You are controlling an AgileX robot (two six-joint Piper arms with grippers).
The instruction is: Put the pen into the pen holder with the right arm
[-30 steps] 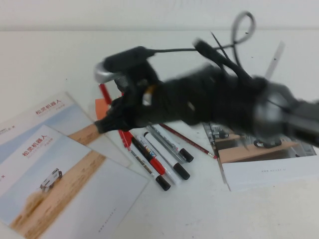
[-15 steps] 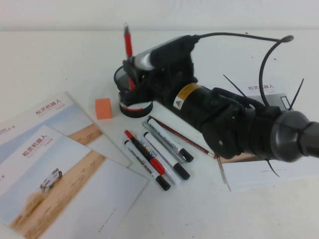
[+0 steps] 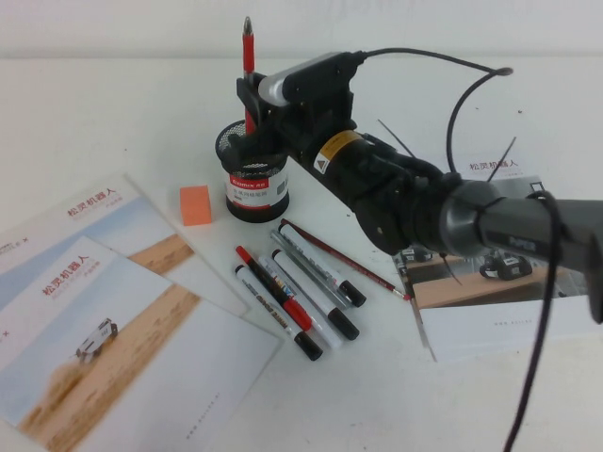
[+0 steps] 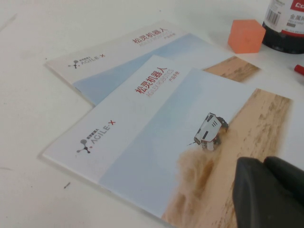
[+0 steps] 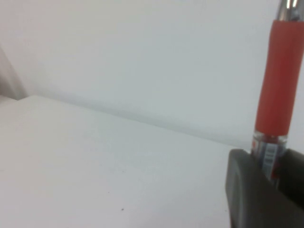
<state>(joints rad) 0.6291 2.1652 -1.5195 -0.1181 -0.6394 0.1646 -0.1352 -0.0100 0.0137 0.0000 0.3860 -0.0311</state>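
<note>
1. The right pincer point(image 3: 252, 105) is clamped on the pen point(image 3: 248, 56), holding it upright directly over the pen holder point(image 3: 253, 175).
2. The pen's lower end seems to be at or just inside the holder's rim; I can't tell how deep.
3. Insertion is under way. Next should come a straight descent, then letting go.
4. The left pincer point(image 4: 268, 192) hovers over the brochures point(image 4: 156, 137), near the holder; it's shut.
</note>
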